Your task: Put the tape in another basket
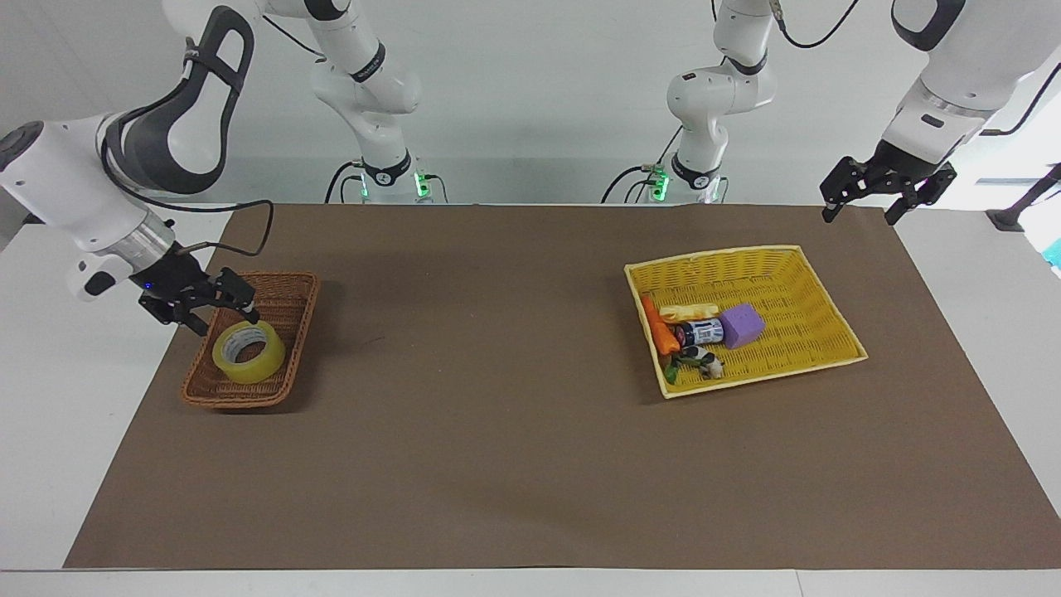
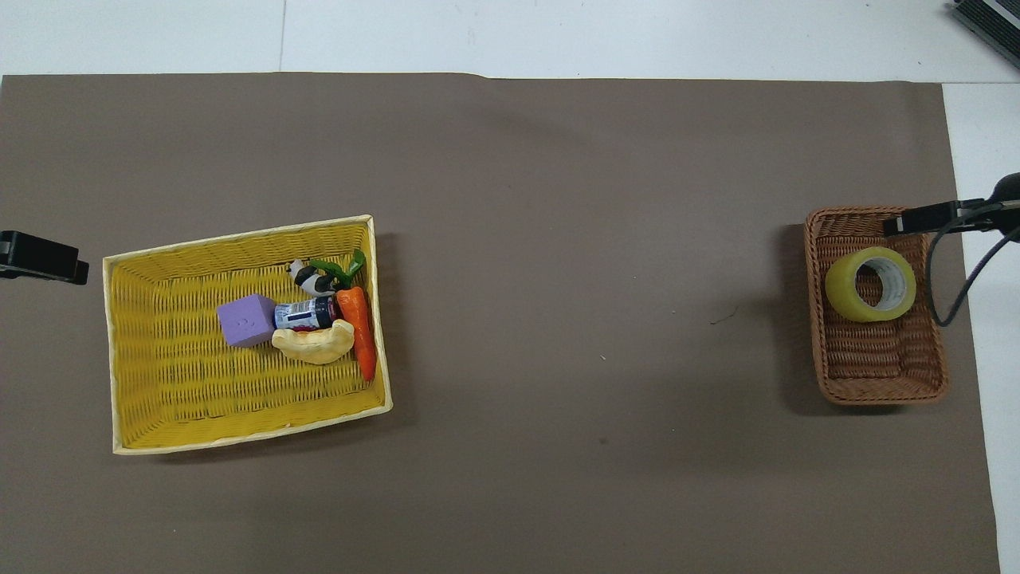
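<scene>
Brown paper covers most of the white table, with both arm bases along its robot edge. Largest on it is the yellow tray-basket toward the left arm's end, holding a purple cube, a carrot, a small can and a few toys. Well apart, toward the right arm's end, sits the basket of brown wicker, and the tape lies inside it, slightly tilted, its core hole showing.

A roll like this is probably light and stiff, with a smooth, somewhat slippery outer face; pinching one wall through the hole looks the surest hold. The wicker walls stand close around it, so a side approach would be cramped.

Over the basket's end away from the robot hangs the right gripper, fingers apart and clear of the roll. The left gripper waits, spread, above the mat's left-arm end.
</scene>
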Controlling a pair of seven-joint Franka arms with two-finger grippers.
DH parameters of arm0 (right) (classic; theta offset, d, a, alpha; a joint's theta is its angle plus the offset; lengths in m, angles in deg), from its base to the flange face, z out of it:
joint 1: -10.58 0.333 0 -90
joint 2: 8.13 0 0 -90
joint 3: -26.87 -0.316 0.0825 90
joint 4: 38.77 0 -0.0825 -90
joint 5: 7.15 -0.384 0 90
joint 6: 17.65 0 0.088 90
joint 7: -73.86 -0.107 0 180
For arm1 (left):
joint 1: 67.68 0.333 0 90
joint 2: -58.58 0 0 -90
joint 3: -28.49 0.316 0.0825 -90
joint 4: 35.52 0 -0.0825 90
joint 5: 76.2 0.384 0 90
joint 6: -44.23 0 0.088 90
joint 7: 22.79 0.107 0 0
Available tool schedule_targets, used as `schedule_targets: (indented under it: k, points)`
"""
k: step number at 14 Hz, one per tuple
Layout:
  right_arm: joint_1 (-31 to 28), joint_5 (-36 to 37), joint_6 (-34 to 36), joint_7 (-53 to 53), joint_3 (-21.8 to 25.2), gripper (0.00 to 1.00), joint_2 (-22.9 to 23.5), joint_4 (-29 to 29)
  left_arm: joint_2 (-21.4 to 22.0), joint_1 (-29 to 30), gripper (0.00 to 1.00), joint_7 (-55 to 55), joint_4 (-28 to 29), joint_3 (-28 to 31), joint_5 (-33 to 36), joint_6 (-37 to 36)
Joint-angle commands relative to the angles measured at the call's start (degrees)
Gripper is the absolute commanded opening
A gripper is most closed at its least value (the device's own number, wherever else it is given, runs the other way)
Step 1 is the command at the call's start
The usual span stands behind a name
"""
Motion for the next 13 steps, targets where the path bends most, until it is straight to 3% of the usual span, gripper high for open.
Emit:
schedule_targets:
  k: [1, 5, 9, 13]
  points:
    - [2.57, 7.61, -0.15, -3.97, -0.45, 1.00, -1.89, -2.56, -0.19, 0.24, 1.00, 0.18, -0.77, -0.17, 1.12, -0.82]
    - [9.15, 12.98, 4.84, -24.08, -0.54, 1.00, -6.63, -2.13, -0.19, 0.24, 1.00, 0.18, -0.77, -0.17, 1.12, -0.82]
    - [15.84, 13.79, 11.88, -41.23, -0.71, 1.00, -11.03, -1.51, -0.19, 0.16, 1.00, 0.18, -0.77, -0.17, 1.12, -0.82]
    - [17.70, 13.88, 15.57, -44.26, -0.37, 1.00, -13.58, -3.70, -0.19, 0.16, 1.00, 0.18, -0.77, -0.17, 1.12, -0.82]
